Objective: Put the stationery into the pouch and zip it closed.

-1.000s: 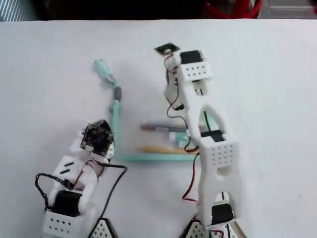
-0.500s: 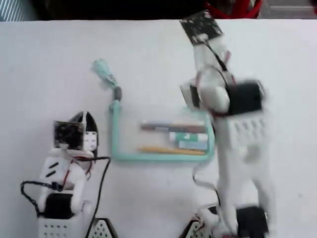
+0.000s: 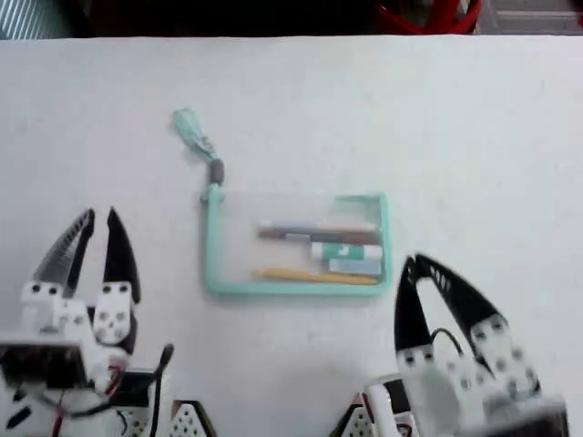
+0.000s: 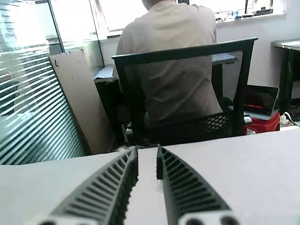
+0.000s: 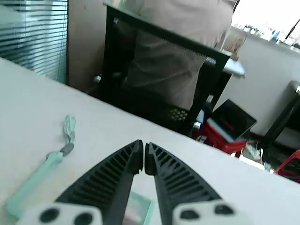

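Resting at the near edge, both grippers hold nothing.
The left gripper [image 3: 100,215] has its fingers slightly parted; the right gripper [image 3: 415,264] has its tips pressed together. Beyond them, in the middle of the table [image 3: 474,137], the clear pouch [image 3: 296,211] lies flat with the stationery [image 3: 319,250] inside and its tassel [image 3: 189,127] trailing away.

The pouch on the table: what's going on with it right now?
Nothing is holding it. The pouch lies flat with the stationery inside, its tassel trailing off one corner. Both arms sit at the near edge of the table, apart from it: the left gripper slightly open, the right gripper shut on nothing. Whether it is zipped fully shut is hard to tell.
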Robot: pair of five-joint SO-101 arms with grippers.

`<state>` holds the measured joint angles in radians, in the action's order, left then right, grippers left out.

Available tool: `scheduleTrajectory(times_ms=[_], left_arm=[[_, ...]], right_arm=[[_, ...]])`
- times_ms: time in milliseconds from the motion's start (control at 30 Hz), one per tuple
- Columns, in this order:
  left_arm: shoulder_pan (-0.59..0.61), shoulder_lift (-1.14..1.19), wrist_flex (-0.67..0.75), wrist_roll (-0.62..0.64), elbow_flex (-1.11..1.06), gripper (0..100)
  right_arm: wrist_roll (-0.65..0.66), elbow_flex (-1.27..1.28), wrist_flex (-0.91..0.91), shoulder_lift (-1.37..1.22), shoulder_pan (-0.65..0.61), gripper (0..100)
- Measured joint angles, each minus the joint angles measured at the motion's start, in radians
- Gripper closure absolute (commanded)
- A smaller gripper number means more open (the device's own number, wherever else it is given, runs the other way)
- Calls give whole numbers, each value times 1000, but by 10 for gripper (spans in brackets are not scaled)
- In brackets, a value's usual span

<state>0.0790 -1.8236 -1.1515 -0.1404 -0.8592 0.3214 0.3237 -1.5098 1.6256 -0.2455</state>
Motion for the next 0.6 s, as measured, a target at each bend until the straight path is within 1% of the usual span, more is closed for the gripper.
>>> scheduleTrajectory(times_ms=[100, 233, 300, 367, 467, 600], left_arm=[[8, -2, -68, 0, 87, 910], [8, -2, -157, -6, 112, 910], [8, -2, -169, -9, 112, 910], [8, -2, -166, -9, 100, 910], [8, -2, -87, -9, 6, 910], [8, -2, 115, -9, -259, 910]], right_arm=[[2, 44, -9, 140, 29, 980], [2, 77, -46, 172, 175, 980], [2, 77, -52, 181, 253, 980], [2, 75, -52, 181, 293, 980], [-26, 91, -52, 181, 305, 980], [-112, 187, -15, 181, 295, 977]])
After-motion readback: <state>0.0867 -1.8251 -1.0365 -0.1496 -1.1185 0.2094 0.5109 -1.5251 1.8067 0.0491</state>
